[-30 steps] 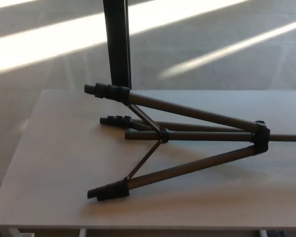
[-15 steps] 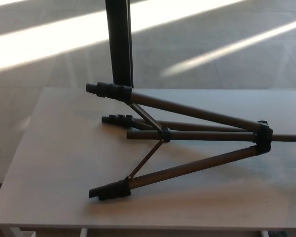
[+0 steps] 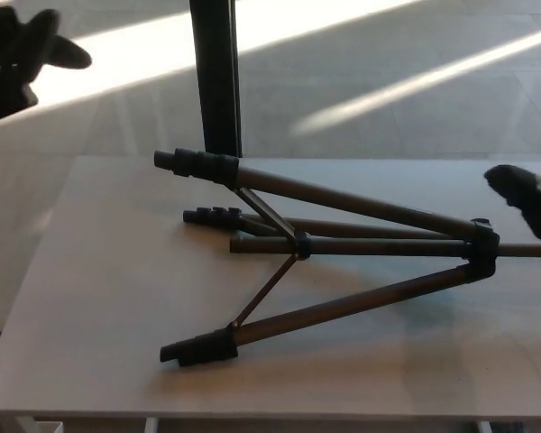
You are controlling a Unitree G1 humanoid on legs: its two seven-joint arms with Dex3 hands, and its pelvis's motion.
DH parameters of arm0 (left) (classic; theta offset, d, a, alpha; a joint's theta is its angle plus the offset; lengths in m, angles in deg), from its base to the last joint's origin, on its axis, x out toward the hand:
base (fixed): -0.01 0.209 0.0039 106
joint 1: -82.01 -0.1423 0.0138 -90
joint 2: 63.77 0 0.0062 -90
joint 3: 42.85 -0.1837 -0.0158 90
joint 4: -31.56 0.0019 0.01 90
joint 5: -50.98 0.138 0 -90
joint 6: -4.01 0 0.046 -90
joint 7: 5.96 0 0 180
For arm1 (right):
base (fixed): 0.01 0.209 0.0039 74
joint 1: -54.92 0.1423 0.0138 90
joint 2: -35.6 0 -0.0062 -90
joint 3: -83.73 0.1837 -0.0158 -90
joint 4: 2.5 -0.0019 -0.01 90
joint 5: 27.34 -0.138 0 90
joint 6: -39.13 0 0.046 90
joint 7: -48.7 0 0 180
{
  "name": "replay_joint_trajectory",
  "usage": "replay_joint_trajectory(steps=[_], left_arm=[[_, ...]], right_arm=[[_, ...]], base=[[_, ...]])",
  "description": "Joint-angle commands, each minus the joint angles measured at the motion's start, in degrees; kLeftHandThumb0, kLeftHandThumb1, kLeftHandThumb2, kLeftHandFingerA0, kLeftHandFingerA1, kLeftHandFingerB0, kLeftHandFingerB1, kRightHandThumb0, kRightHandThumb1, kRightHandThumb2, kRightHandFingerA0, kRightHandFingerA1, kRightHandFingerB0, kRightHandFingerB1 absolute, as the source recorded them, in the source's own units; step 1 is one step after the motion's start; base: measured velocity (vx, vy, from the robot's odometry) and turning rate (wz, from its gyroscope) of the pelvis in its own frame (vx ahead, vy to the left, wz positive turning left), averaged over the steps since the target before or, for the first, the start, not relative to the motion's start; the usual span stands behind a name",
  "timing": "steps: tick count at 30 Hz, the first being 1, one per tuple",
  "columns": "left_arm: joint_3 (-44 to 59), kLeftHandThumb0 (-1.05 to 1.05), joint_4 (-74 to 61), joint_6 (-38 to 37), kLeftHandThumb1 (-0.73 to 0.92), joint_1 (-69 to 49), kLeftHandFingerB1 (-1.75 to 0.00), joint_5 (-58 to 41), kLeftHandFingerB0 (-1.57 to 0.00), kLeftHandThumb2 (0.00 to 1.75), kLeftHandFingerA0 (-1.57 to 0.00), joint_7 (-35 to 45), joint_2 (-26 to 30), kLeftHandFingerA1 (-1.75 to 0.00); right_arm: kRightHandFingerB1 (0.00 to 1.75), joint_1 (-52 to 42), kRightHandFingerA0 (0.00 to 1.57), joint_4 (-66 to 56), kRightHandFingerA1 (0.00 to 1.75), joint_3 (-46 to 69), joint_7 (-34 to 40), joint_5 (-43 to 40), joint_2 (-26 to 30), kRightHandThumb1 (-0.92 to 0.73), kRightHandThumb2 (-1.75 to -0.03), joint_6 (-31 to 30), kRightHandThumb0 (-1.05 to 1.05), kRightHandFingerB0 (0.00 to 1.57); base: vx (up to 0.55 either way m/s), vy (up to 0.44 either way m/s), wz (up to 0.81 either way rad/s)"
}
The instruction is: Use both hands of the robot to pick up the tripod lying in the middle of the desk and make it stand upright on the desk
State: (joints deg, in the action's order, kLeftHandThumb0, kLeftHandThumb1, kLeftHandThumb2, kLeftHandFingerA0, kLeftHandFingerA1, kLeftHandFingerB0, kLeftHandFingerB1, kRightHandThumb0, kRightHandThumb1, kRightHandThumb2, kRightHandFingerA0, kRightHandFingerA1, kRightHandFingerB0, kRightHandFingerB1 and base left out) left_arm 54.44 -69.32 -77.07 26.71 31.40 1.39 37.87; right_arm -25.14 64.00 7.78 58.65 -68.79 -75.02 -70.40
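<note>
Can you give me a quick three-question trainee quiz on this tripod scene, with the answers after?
1. True or false: the tripod is standing upright on the desk.
2. Which of the robot's hands is nearer the tripod's hub?
A. left hand
B. right hand
C. both are equally near
3. Fill in: the tripod's feet point toward the picture's ____ side.

Key:
1. False; it lies on its side with its legs spread.
2. B; the right hand is at the desk's right edge by the hub, the left is up in the far corner.
3. Left.
</note>
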Motion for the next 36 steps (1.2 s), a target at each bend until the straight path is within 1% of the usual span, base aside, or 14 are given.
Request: replay_joint_trajectory(steps=[1, 6, 10, 17, 19, 20, 25, 26, 27, 28, 29, 30, 32, 36], left_arm=[[-11.20, -0.48, 3.68, 3.84, 0.64, 10.74, -0.65, 6.32, -0.81, 0.58, -0.95, 11.31, 2.86, -0.74], [-17.03, -0.48, 7.71, 3.93, 0.61, 15.97, -0.63, 10.51, -0.84, 0.58, -0.98, 11.63, 2.00, -0.69], [-20.48, -0.47, 12.18, 3.03, 0.63, 18.22, -0.66, 13.71, -0.86, 0.59, -1.02, 9.93, -0.08, -0.74], [-27.18, -0.56, 20.08, 1.20, 0.62, 23.34, -0.64, 21.61, -0.86, 0.58, -1.00, 8.12, -4.76, -0.79], [-28.78, -0.58, 21.65, 0.35, 0.61, 24.42, -0.63, 23.83, -0.86, 0.60, -0.98, 7.84, -5.28, -0.79], [-31.54, -0.57, 23.77, -0.64, 0.48, 25.95, -0.74, 27.08, -0.80, 0.97, -0.88, 7.45, -5.75, -0.84], [-33.99, -0.57, 25.53, -1.38, 0.45, 26.50, -0.74, 30.33, -0.79, 0.94, -0.85, 6.60, -5.84, -0.82], [-37.62, -0.65, 27.47, -1.85, 0.61, 27.14, -0.59, 34.23, -0.80, 0.59, -0.87, 6.67, -5.67, -0.76], [-38.69, -0.64, 27.62, -1.14, 0.59, 27.03, -0.57, 35.41, -0.79, 0.59, -0.88, 6.62, -5.50, -0.76], [-41.00, -0.61, 29.29, 0.13, 0.60, 27.35, -0.55, 37.13, -0.74, 0.58, -0.80, 7.63, -5.29, -0.69], [-41.26, -0.61, 29.54, 0.22, 0.60, 27.42, -0.55, 37.31, -0.74, 0.58, -0.80, 7.71, -5.28, -0.69], [-42.40, -0.64, 30.77, 0.81, 0.60, 27.60, -0.53, 38.48, -0.71, 0.58, -0.70, 7.36, -5.31, -0.63], [-43.44, -0.64, 32.30, 0.46, 0.61, 27.67, -0.52, 39.72, -0.68, 0.58, -0.68, 6.47, -5.33, -0.59], [-47.19, -0.68, 37.11, -3.26, 0.64, 28.78, -0.51, 44.57, -0.66, 0.59, -0.66, 3.35, -4.90, -0.66]], right_arm=[[0.60, 0.77, 0.64, 4.18, 0.94, -0.97, 9.96, -3.79, -3.64, -0.73, -0.62, -11.00, -0.58, 0.61], [0.62, -0.36, 0.68, 4.19, 0.93, -1.64, 10.33, -1.48, -4.68, -0.73, -0.62, -11.00, -0.59, 0.68], [0.61, -1.16, 0.70, 3.48, 0.94, -1.02, 11.08, -1.86, -4.83, -0.73, -0.62, -12.11, -0.59, 0.71], [0.58, -2.94, 0.66, 2.27, 0.91, -1.04, 10.94, -1.55, -4.93, -0.74, -0.62, -12.51, -0.60, 0.64], [0.57, -3.04, 0.69, 2.11, 0.92, -0.93, 11.27, -1.84, -5.16, -0.73, -0.62, -12.88, -0.60, 0.65], [0.57, -3.45, 0.66, 1.24, 0.92, -0.67, 11.95, -2.65, -5.83, -0.73, -0.62, -13.10, -0.58, 0.63], [0.59, -4.09, 0.64, 0.39, 0.92, -1.07, 11.63, -3.12, -6.25, -0.74, -0.62, -13.42, -0.57, 0.63], [0.58, -4.94, 0.62, -0.50, 0.90, -0.69, 11.14, -3.71, -5.85, -0.75, -0.62, -13.49, -0.57, 0.62], [0.58, -5.26, 0.63, -0.93, 0.91, -0.83, 10.83, -3.72, -5.64, -0.75, -0.62, -13.59, -0.57, 0.62], [0.57, -6.04, 0.66, -1.82, 0.93, -0.90, 10.40, -3.78, -5.32, -0.75, -0.63, -13.61, -0.58, 0.61], [0.57, -6.12, 0.66, -1.92, 0.93, -0.90, 10.36, -3.79, -5.30, -0.75, -0.63, -13.63, -0.58, 0.61], [0.56, -6.53, 0.66, -2.56, 0.91, -0.60, 10.46, -4.37, -5.22, -0.74, -0.62, -13.91, -0.58, 0.61], [0.56, -6.86, 0.68, -3.15, 0.89, -0.22, 10.80, -4.89, -5.31, -0.71, -0.61, -14.14, -0.58, 0.64], [0.56, -7.23, 0.69, -4.05, 0.87, 0.85, 11.30, -5.47, -4.95, -0.70, -0.61, -14.46, -0.59, 0.64]], base=[[0.00, 0.000, 0.00], [0.00, 0.000, 0.00], [0.00, 0.000, 0.00], [0.00, 0.000, 0.00], [0.00, 0.000, 0.00], [0.00, 0.000, 0.00], [0.00, 0.000, 0.00], [0.00, 0.000, 0.00], [0.00, 0.000, 0.00], [0.00, 0.000, 0.00], [0.00, 0.000, 0.00], [0.00, 0.000, 0.00], [0.00, 0.000, 0.00], [0.00, 0.000, 0.00]])
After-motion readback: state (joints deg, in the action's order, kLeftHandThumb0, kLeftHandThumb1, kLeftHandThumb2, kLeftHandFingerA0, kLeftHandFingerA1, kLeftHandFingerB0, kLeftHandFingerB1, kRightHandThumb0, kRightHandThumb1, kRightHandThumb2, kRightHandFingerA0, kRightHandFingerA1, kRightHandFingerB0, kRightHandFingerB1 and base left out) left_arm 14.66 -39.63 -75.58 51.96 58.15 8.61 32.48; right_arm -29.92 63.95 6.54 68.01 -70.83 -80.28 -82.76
